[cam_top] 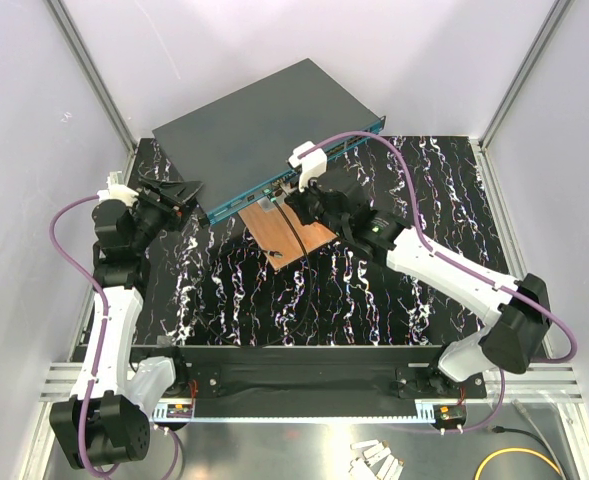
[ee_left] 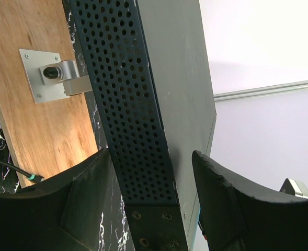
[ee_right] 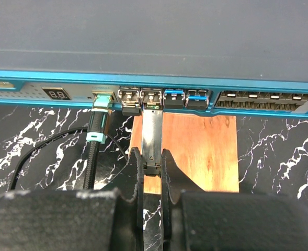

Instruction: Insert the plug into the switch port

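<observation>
Your right gripper (ee_right: 152,168) is pinching the plug (ee_right: 152,130), a slim silver one, by its near end, with one finger on each side. The plug runs straight ahead of the fingertips to the teal front edge of the switch (ee_right: 154,36). Its far end meets the mouth of a port (ee_right: 151,97), but the views don't show how far in it sits. Just left of the fingers, a black braided cable (ee_right: 97,133) is already seated in another port. Just right of the plug's tip are two blue-tabbed modules (ee_right: 185,98). Under the plug and fingertips lies the wooden board (ee_right: 201,151).

Your left gripper (ee_left: 154,157) has its fingers (ee_left: 221,198) set wide across a corner of the switch. It is part open, so it straddles the perforated end without clamping it
</observation>
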Action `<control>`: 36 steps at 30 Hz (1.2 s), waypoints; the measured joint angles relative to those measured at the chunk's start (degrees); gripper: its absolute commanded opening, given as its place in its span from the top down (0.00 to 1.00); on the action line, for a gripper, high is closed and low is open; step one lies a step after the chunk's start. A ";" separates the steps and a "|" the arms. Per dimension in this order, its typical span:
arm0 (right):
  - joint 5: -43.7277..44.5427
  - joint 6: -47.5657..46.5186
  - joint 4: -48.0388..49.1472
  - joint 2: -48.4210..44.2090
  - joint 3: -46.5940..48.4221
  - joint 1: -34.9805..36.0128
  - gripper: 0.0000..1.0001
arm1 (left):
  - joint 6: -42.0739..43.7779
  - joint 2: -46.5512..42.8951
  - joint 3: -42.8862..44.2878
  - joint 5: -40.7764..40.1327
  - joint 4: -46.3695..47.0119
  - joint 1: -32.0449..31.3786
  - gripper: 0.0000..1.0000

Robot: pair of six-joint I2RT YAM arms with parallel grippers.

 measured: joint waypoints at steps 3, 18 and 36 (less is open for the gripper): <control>0.15 -0.52 0.24 0.48 0.00 0.07 1.00 | 0.00 0.00 -0.02 0.02 0.00 0.00 0.33; 1.40 -1.84 0.57 2.99 2.23 0.33 1.00 | 0.00 0.00 0.00 0.17 0.00 0.00 0.33; 1.38 -1.79 -3.67 6.19 7.72 0.31 0.64 | 0.00 0.00 0.00 0.35 0.02 0.00 0.33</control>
